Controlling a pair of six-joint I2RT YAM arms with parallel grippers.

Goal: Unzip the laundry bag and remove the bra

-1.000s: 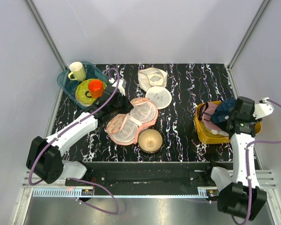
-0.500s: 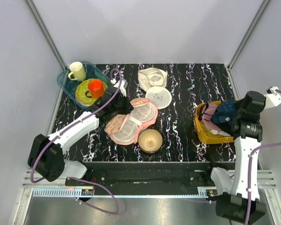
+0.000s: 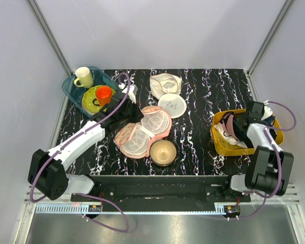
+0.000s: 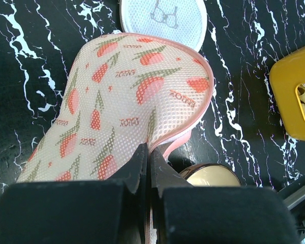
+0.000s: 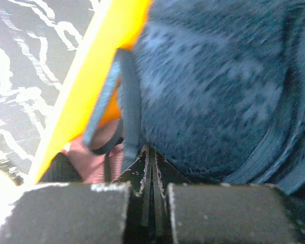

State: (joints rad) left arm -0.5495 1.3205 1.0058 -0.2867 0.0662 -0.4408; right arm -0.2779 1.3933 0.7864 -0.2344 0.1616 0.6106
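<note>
Left gripper pinching laundry bag rim; right gripper fingers together, at blue garment. Risk: thin pinch slips.

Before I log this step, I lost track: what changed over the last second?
The right end effector folded down over the yellow bin and shut beside the blue garment; a grip isn't clear. The left end effector stays shut on the bag; the garments in the bin have shifted.

Near end of the salmon-pink, carrot-printed mesh laundry bag covered by the left gripper, tan dome-shaped bowl half hidden behind it, yellow plastic bin cut off at the view's edge, dark blue knitted cloth blurred
</note>
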